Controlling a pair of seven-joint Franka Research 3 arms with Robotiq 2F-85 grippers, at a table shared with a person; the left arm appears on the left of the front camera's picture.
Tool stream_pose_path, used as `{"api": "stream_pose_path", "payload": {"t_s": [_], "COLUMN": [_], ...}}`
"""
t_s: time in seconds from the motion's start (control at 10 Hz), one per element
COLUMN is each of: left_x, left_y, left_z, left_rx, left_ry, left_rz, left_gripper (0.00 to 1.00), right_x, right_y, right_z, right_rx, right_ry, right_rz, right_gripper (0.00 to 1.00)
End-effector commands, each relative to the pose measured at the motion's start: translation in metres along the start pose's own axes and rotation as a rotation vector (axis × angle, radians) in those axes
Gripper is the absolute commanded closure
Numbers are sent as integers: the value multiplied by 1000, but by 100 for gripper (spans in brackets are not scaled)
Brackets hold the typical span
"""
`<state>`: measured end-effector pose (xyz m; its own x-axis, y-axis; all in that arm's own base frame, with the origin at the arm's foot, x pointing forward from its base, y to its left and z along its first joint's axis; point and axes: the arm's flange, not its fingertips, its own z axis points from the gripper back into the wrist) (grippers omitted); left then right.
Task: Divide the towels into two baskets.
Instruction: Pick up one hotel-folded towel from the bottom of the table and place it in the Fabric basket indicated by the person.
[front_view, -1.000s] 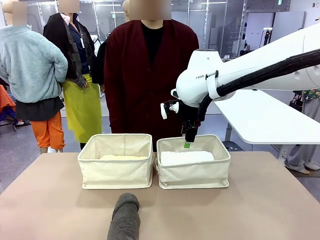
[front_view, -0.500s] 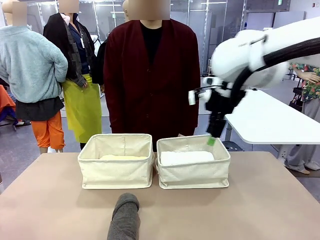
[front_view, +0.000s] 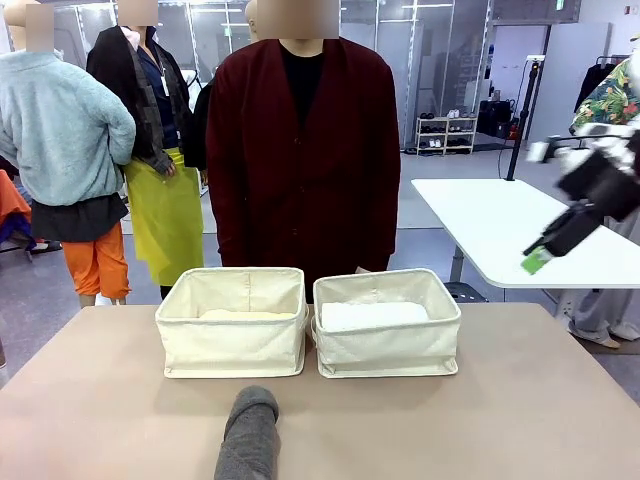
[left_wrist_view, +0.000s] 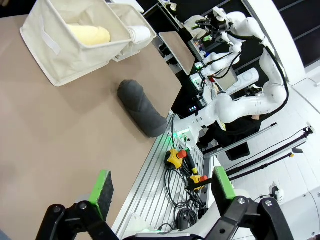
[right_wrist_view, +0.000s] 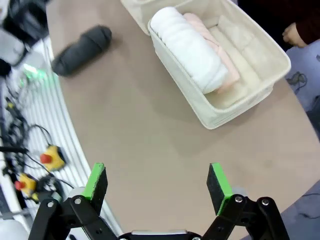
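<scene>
While left gripper (left_wrist_view: 162, 187) and right gripper (right_wrist_view: 157, 182) gape wide, empty, grey towel (front_view: 248, 435) lies on table (front_view: 500, 400); white towel (front_view: 372, 315) and pink towel (right_wrist_view: 216, 47) share right basket (front_view: 388, 352)

Two rectangular cream canvas baskets sit side by side on the tan table (front_view: 530, 400). The left basket (front_view: 232, 348) holds a pale yellow terry towel roll (front_view: 245, 314), and the right basket (front_view: 388, 352) holds a white terry towel roll (front_view: 372, 314). A dark grey terry towel roll (front_view: 248, 435) lies at the table's near edge. A person in a dark red cardigan (front_view: 303, 150) stands behind the baskets. The blurred black right gripper (front_view: 540, 260) hangs far right.
</scene>
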<state>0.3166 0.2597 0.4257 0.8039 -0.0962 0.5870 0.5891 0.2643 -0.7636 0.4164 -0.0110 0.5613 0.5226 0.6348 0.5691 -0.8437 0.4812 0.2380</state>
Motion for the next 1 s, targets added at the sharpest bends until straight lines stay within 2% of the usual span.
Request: {"api": "stream_pose_path", "payload": {"t_s": [0.0, 0.2, 0.4, 0.6, 0.8, 0.9], "left_x": [-5, -5, -5, -5, -5, -5], "left_y": [-6, -6, -6, -6, -6, -6], "left_z": [-1, -1, -1, -1, -1, -1], "left_rx": [-6, -6, -6, -6, -6, -6], "left_ry": [3, 3, 3, 3, 3, 3], "left_rz": [-7, -7, -7, -7, -7, -7], "left_gripper": [0, 0, 0, 0, 0, 0], "right_x": [-56, -118, -173, -232, -264, -258], "right_y": [-29, -68, -98, -128, -143, -126], "right_z": [36, 67, 77, 66, 43, 54], "right_rx": [107, 296, 329, 391, 461, 378], "right_ry": [-194, -338, -371, -409, -468, -403], "right_rz": [-207, -328, -526, -727, -751, -697], "right_gripper": [0, 0, 0, 0, 0, 0]}}
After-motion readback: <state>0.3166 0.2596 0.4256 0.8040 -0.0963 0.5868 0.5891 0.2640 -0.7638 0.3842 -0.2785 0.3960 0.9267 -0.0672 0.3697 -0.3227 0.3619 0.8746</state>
